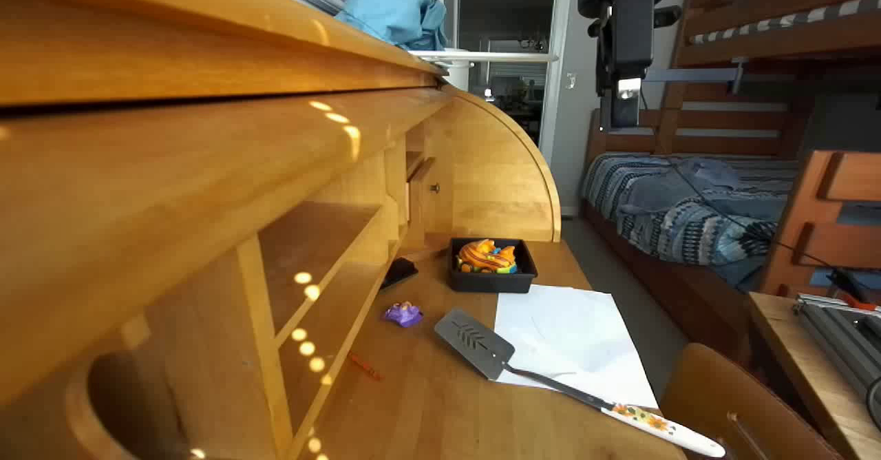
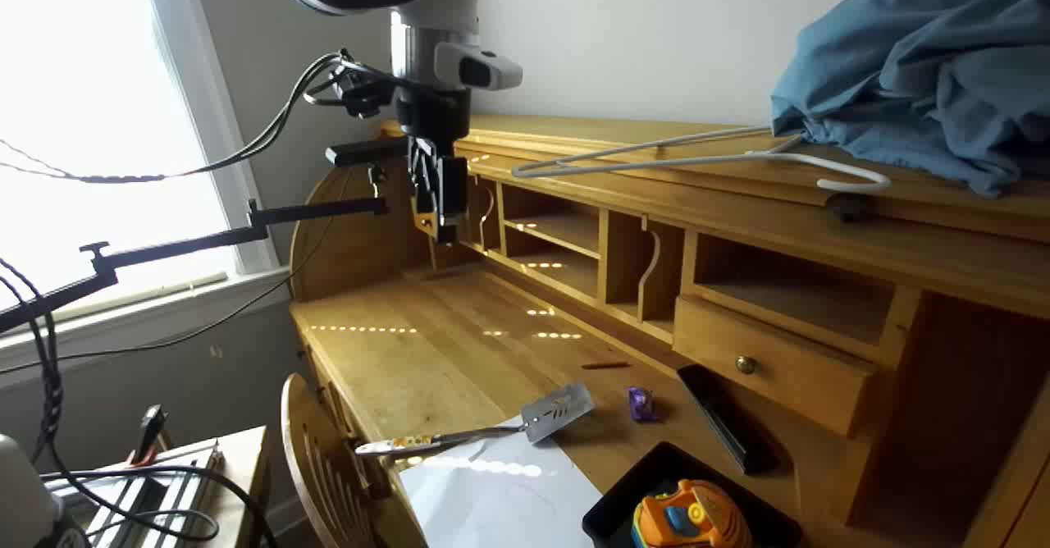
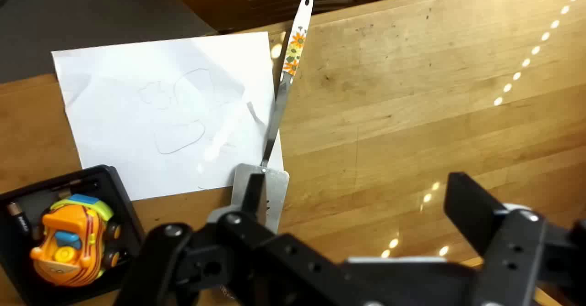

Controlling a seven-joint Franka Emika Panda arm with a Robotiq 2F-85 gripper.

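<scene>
Hand (image 3: 355,190): wide, high over the counter (image 3: 412,113)
Spatula (image 3: 280,101): partly over paper (image 3: 183,104)
Toy car (image 3: 68,246): in the black tray (image 1: 490,283)

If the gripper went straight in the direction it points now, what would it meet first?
The gripper would probably meet the wooden desktop beside the slotted spatula. Depth is unclear, so the spatula could come first.
</scene>
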